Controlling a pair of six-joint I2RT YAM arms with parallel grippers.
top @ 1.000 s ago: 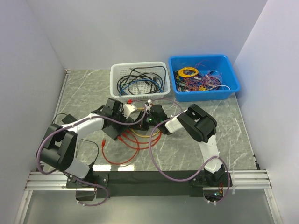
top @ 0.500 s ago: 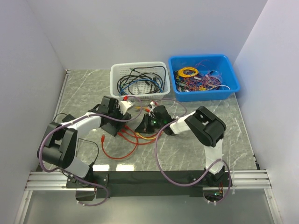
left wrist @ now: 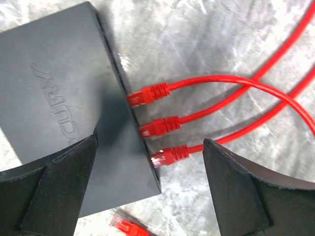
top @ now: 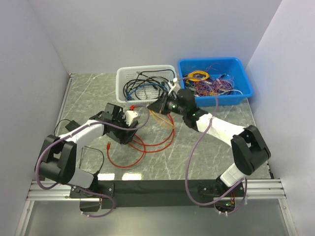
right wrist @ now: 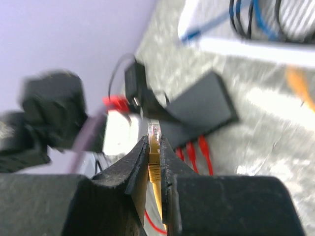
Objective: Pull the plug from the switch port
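Observation:
The switch [left wrist: 59, 98] is a flat matte-black box lying on the table under my left gripper [top: 127, 129]. Three red plugs [left wrist: 157, 125] sit in ports along its edge. My left gripper [left wrist: 149, 142] is open, one finger over the switch top and the other over the bare table, with the ports between them. My right gripper [top: 161, 104] is raised near the white basket, away from the switch [right wrist: 197, 108]. It [right wrist: 154, 142] is shut on a yellow plug [right wrist: 154, 135] whose clear tip sticks out past the fingers. The yellow cable [top: 158, 118] hangs down from it.
A white mesh basket [top: 147, 73] with black and blue cables stands at the back. A blue bin [top: 246, 83] of coloured wires is to its right. Red cable loops [top: 147, 147] lie in front of the switch, and a loose red plug [left wrist: 125, 227] lies by its corner.
My right gripper has pulled back and up from the switch toward the white basket, carrying the yellow plug and trailing its cable. My left gripper has stayed over the switch.

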